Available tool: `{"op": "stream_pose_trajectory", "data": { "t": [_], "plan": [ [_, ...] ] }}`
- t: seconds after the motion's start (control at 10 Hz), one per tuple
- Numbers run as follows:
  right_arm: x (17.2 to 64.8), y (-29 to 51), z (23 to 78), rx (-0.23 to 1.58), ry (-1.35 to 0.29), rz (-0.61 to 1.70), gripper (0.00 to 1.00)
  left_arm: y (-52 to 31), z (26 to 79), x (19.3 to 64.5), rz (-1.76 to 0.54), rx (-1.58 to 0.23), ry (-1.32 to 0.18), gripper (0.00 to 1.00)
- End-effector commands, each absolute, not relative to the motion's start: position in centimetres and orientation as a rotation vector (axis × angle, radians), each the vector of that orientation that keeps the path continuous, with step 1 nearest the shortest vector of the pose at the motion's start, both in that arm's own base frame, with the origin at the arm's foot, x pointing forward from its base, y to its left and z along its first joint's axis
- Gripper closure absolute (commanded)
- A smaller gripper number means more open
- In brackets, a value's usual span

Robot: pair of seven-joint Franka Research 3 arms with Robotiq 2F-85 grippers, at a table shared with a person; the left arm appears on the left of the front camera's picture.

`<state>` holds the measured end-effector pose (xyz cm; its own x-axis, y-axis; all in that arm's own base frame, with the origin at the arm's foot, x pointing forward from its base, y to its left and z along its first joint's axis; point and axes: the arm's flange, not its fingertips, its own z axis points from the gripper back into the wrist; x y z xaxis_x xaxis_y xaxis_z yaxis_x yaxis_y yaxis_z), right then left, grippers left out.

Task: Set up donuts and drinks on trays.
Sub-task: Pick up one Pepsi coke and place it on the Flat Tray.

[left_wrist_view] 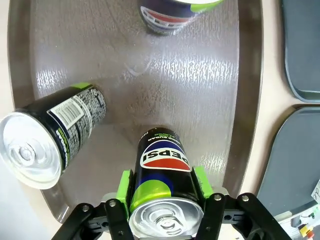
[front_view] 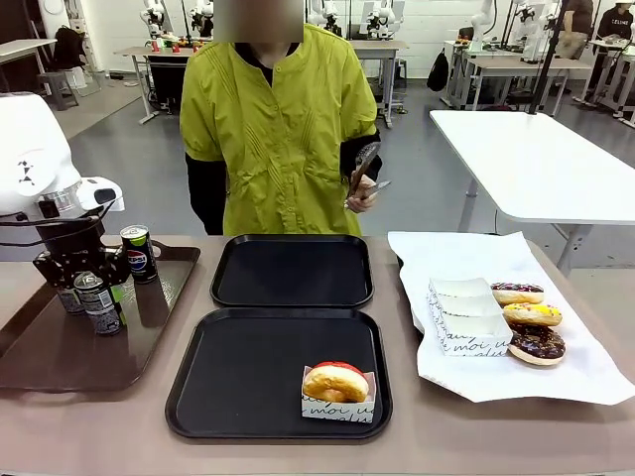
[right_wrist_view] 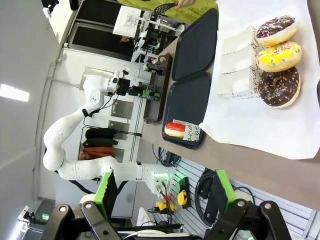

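The left claw [left_wrist_view: 165, 197] is closed on a slim dark soda can with a silver top and a Pepsi label [left_wrist_view: 162, 175]. Its green pads [left_wrist_view: 123, 186] press on both sides of this can, which stands on the brown plastic tray [left_wrist_view: 210, 100]. In the left wrist view a second dark can [left_wrist_view: 55, 135] is at the left of the held one, apart from it, and a third can [left_wrist_view: 170, 12] is at the top edge of the frame. In the front view the left claw [front_view: 84, 278] is low over the brown tray, at the left of the frame. The right claw [right_wrist_view: 164, 192] is open and has nothing between its fingers.

In the middle of the front view two black rectangular plastic trays lie on the desk [front_view: 476, 436]. The near black tray [front_view: 248, 367] carries a red-iced donut in a white paper holder [front_view: 335, 382] in its lower right corner; the far black tray [front_view: 293, 270] lies just behind it. At the right of the frame a white paper sheet [front_view: 585, 367] carries three donuts in a row: a dark sprinkled donut [front_view: 517, 293], a yellow-iced donut [front_view: 532, 314] and a chocolate donut [front_view: 537, 342]. They lie just beside some white paper holders [front_view: 466, 312]. A person in a yellow-green jacket [front_view: 278, 129] stands at the far side of the desk.
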<state>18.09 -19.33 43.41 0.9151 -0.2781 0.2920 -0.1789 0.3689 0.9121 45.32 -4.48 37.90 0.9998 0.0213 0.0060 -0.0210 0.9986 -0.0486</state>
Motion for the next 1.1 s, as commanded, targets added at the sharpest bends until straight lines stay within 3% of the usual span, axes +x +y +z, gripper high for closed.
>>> {"op": "stream_pose_trajectory", "data": {
  "t": [0.0,0.6,0.9,1.0],
  "plan": [
    [18.4,-19.5,43.5,1.218,-0.463,-0.058,0.0,-5.6,40.4,43.2,0.025,-0.014,0.036,0.86],
    [18.4,-19.5,43.5,1.218,-0.463,-0.058,0.0,-9.9,54.0,33.9,-0.045,-0.071,0.017,0.86],
    [18.4,-19.5,43.5,1.218,-0.463,-0.058,0.0,-8.4,54.8,34.6,0.125,-0.16,0.048,0.86],
    [18.4,-19.5,43.5,1.218,-0.463,-0.058,0.0,-9.5,55.4,33.0,-0.031,-0.093,0.017,0.86]
  ]
}}
